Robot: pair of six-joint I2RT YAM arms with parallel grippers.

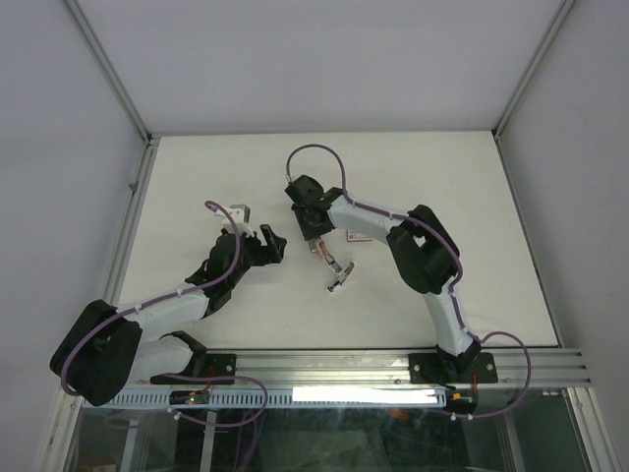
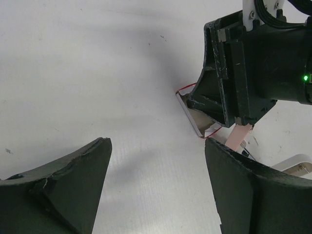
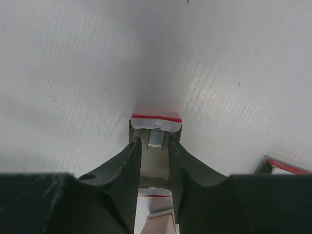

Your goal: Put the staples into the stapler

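The white bench (image 1: 197,187) is carrying both arms, which are reaching in toward its middle. The left pincer (image 2: 156,190) is hovering with its jaws spread wide and nothing between them, pointing toward the right arm's tip. The right pincer (image 3: 155,142) is pointing down at the bench with its jaws drawn narrow. The stapler (image 1: 339,276) is lying open just on the near side of that pincer, its white and pale pink halves splayed apart. A red-and-white box sleeve (image 1: 360,236) is lying just to the right of the pincer. The staples (image 3: 156,139) are sitting in their red-edged tray right under the right pincer, the silvery strip lying between its two fingertips (image 3: 132,156). Whether the tips are already pressing on the strip, I cannot tell.
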